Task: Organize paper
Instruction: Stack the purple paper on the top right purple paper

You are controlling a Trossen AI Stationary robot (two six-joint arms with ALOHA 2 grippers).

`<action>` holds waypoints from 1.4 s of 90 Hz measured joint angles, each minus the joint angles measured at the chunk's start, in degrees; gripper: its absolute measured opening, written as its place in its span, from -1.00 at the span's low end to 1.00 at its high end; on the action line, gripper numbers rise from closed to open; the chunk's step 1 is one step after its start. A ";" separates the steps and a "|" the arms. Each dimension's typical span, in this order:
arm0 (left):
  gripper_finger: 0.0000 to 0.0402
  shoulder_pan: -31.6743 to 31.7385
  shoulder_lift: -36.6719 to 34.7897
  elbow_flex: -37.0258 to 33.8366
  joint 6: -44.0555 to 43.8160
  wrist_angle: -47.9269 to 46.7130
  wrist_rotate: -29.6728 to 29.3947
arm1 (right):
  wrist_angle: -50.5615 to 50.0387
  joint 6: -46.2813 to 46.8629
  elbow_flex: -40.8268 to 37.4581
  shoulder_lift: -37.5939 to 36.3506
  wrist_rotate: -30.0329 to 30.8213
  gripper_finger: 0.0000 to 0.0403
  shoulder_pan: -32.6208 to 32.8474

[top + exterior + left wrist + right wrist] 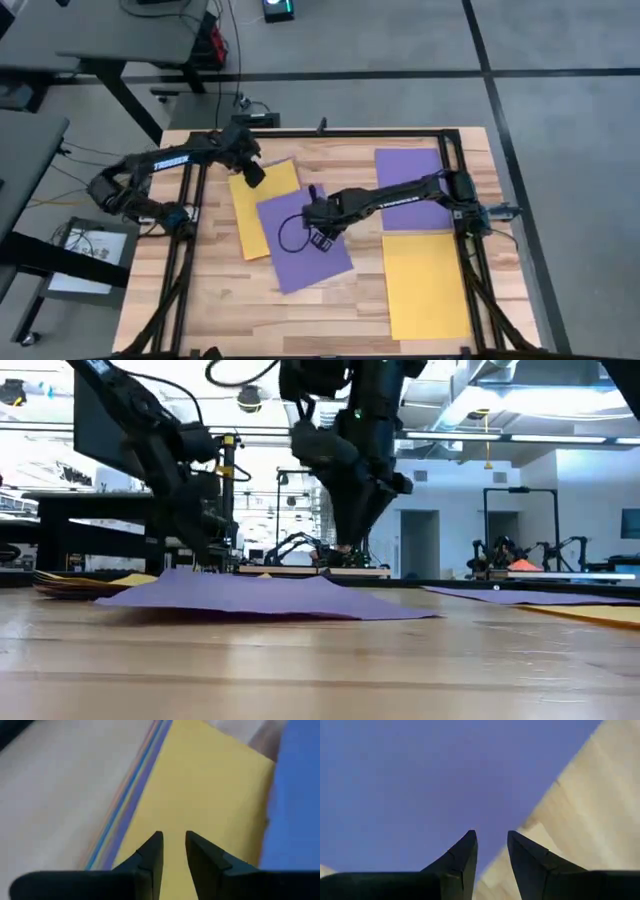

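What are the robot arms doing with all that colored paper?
They are sorting paper sheets on the wooden table. The right gripper is over a tilted purple sheet in the middle, fingers slightly apart, nothing between them. The left gripper is above a yellow sheet topping a small stack, also slightly open and empty. Another purple sheet and another yellow sheet lie flat on the right side.
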 joint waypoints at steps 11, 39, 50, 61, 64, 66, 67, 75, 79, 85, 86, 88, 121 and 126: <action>-0.67 -4.22 -4.10 0.21 -0.44 -6.20 2.10 | -3.70 -9.29 0.00 -0.93 0.07 -0.50 -1.58; -0.67 -23.23 -2.65 -1.06 -9.57 -19.09 -2.86 | 7.08 -23.98 -13.73 -6.49 -6.63 -0.50 -9.50; -0.67 -29.14 -0.24 -1.86 -13.55 -16.95 -3.29 | 13.54 -26.49 -21.61 -9.49 -9.12 -0.50 -12.02; -0.67 -33.47 3.58 -2.46 -17.13 -15.12 -3.96 | 18.93 -28.40 -26.54 -10.41 -9.35 -0.50 -13.12; -0.67 -34.54 4.85 -2.46 -18.18 -14.57 -4.59 | 20.08 -29.20 -27.17 -10.43 -9.37 -0.50 -13.27; -0.67 -35.25 5.62 -2.46 -18.72 -14.06 -5.32 | 20.75 -29.60 -27.52 -10.43 -9.35 -0.50 -13.30; -0.67 -35.60 5.98 -2.46 -18.93 -13.75 -5.76 | 21.10 -29.77 -27.70 -10.43 -9.35 -0.50 -13.30; -0.67 -37.75 8.52 -2.46 -19.80 -9.98 -7.70 | 23.95 -31.51 -28.45 -10.26 -9.39 -0.50 -13.06; -0.67 -38.48 9.68 -2.46 -20.53 -7.82 -8.00 | 24.87 -32.81 -28.59 -10.21 -9.46 -0.50 -12.99; -0.67 -39.17 10.79 -2.08 -22.37 -5.67 -8.06 | 26.67 -34.17 -28.59 -10.21 -9.55 -0.50 -12.88; -0.67 -39.20 10.89 -1.96 -22.59 -5.36 -8.06 | 27.12 -34.22 -28.59 -10.21 -9.55 -0.50 -12.88; -0.67 -39.28 11.16 -1.70 -23.10 -4.55 -8.06 | 27.86 -34.23 -28.57 -10.21 -9.55 -0.50 -12.91; -0.67 -39.26 11.91 1.16 -23.45 -4.70 -9.27 | 28.76 -30.04 -28.57 -10.71 -15.47 -0.50 -14.73; -0.67 -39.26 11.89 0.80 -23.66 -5.72 -9.95 | 28.65 -27.34 -28.57 -11.31 -15.47 -0.49 -15.79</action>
